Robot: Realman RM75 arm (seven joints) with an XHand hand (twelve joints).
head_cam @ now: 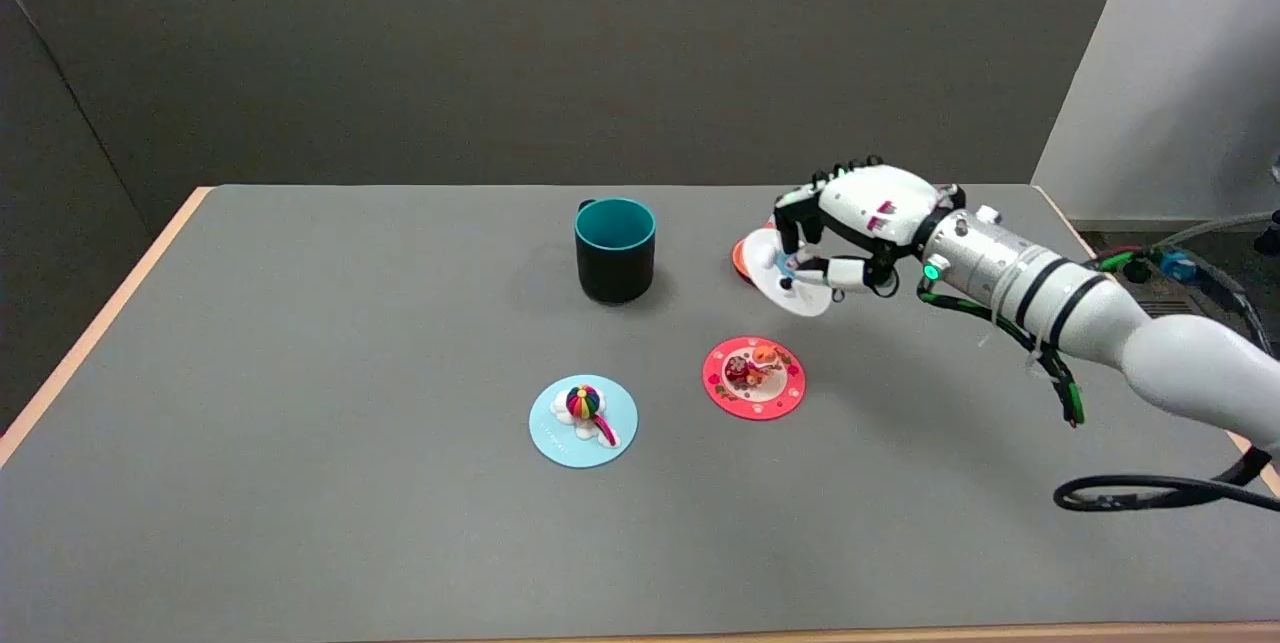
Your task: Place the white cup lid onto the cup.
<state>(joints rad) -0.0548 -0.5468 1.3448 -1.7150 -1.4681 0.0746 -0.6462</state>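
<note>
Right hand [850,233] pinches white cup lid [790,275], tilted, held above table [300,423], right of cup [615,249], apart from it. Advice: carry lid left over open rim, level it, centre, lower, then release. Avoid orange lid [741,256] behind.

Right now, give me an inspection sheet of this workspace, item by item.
Surface: grey table with a pale wood edge.
Job's things: dark cup with teal inside, upright and uncovered; white lid tilted, off the table, right of the cup.
Clutter: light blue lid and red lid, each with a colourful figure on top, lying flat in front of the cup; orange lid partly hidden behind the white lid.
Hands: right hand holds the white lid in its fingers.
Cables: green and black cables along the right arm; black cable loop on the table.
Surroundings: dark wall behind, white panel at upper right.
</note>
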